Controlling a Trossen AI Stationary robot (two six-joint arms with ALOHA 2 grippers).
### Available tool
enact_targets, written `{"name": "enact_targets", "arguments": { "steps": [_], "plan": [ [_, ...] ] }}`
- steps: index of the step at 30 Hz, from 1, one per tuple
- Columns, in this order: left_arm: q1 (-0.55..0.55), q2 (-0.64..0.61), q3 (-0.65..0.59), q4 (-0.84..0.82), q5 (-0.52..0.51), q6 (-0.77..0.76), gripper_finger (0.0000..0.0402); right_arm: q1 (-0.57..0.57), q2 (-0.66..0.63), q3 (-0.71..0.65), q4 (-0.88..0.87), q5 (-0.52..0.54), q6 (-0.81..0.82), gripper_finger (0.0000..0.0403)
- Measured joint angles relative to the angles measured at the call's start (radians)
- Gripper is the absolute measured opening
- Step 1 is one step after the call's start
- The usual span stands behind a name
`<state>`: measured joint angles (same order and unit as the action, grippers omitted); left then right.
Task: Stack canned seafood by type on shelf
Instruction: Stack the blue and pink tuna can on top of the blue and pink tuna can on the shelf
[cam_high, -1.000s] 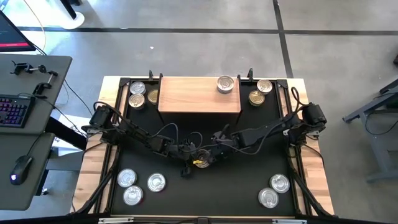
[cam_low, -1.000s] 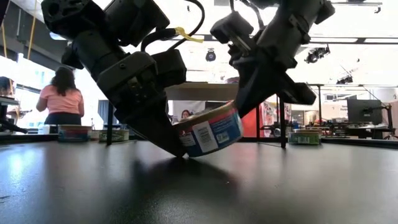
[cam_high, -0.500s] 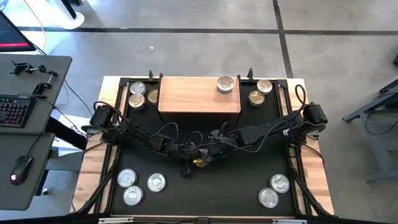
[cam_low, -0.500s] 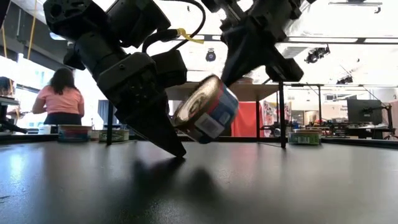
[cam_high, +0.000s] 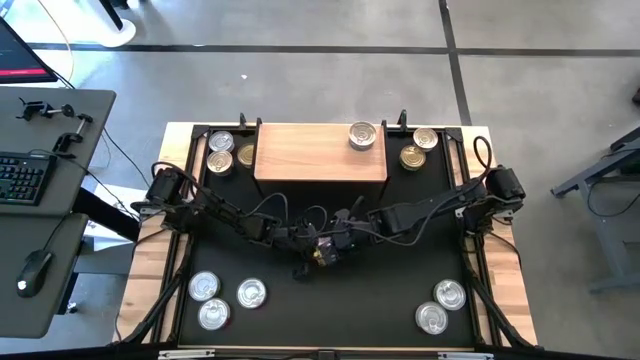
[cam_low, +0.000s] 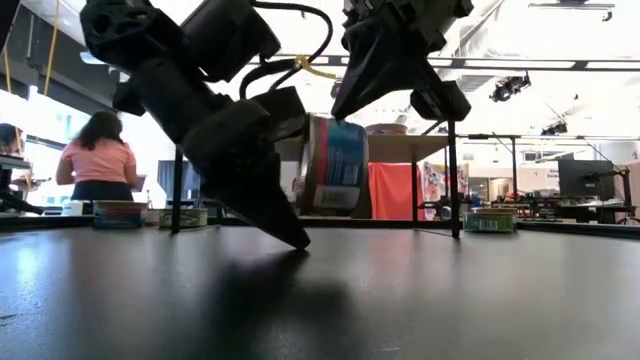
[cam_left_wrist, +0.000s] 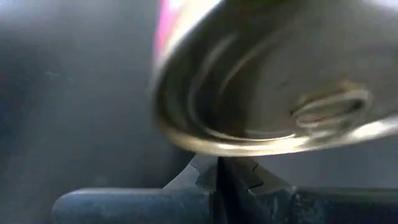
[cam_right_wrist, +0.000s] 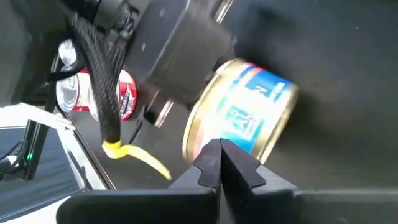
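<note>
Blue-labelled can (cam_low: 330, 165) now tipped on edge, lifted, between closed left claw (cam_low: 290, 235) and closed right claw (cam_low: 345, 100).

The lifted can (cam_right_wrist: 249, 118) wears a blue-and-white label with a gold rim and a silvery lid. The shelf (cam_high: 320, 152) at twelve o'clock is light brown wood above a black mat (cam_high: 380, 290). Another can (cam_right_wrist: 93, 93) shows a red-and-white label.

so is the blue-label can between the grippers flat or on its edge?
On its edge. In the low view the can has its label wall facing the camera, clear of the mat, wedged between the left gripper and right gripper.
</note>
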<state>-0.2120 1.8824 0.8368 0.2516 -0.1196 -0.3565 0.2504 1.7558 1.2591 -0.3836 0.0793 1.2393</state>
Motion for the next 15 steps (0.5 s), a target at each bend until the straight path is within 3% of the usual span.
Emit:
{"name": "enact_targets", "arguments": {
  "steps": [15],
  "plan": [
    [0.021, 0.032, 0.075, -0.061, 0.025, -0.007, 0.0000, -0.001, -0.017, -0.003, -0.053, 0.044, -0.009, 0.0000]
  ]
}}
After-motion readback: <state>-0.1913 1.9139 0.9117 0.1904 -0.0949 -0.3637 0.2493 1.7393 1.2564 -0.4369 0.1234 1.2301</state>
